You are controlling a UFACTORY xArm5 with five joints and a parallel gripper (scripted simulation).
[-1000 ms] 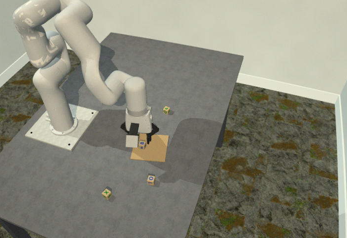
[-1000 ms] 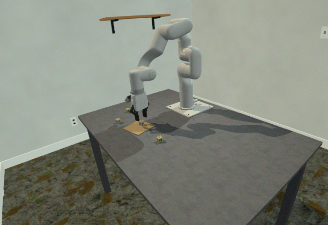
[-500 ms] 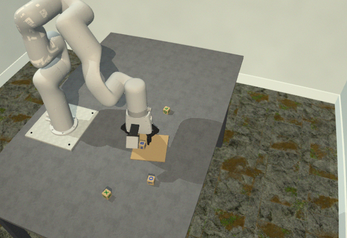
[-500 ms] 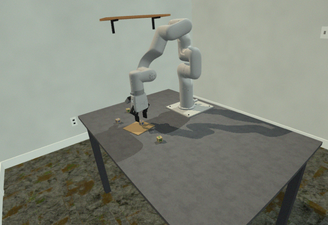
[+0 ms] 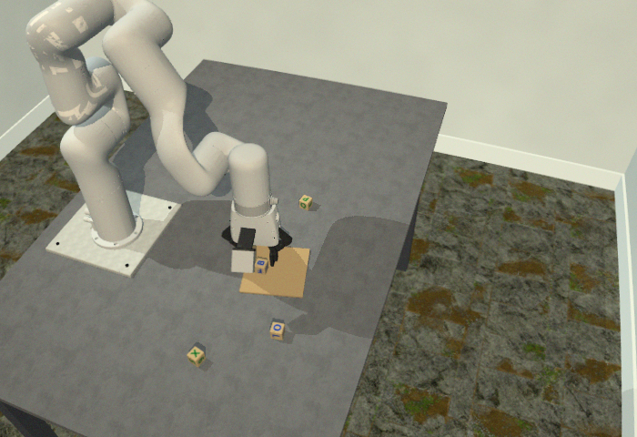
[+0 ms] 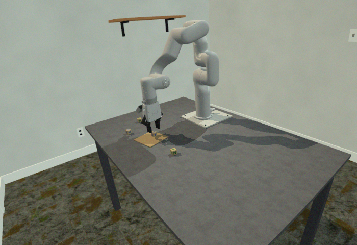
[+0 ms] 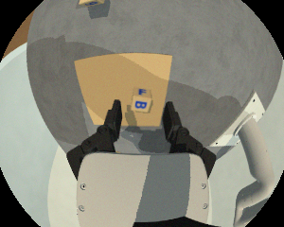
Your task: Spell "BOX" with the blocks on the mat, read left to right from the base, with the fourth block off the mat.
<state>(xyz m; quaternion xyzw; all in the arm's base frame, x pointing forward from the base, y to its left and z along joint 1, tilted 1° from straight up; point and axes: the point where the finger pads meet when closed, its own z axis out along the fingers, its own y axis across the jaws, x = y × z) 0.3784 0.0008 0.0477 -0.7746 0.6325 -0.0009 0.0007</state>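
Hovering over the mat (image 5: 283, 275), my claw (image 7: 142, 120) is open and holds nothing. Below it, near the mat's base-side corner, sits the B block (image 7: 141, 101). O block (image 5: 277, 330) and X block (image 5: 196, 355) lie off the mat, toward the surface's near edge.

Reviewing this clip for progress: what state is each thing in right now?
Gripper: open, holding nothing, above the B block.
B block: flat on the mat, near its robot-side edge, not gripped.
O block: on the table, off the mat.
X block: on the table, off the mat.
Fourth block: on the table, off the mat.
Mat: flat on the table.
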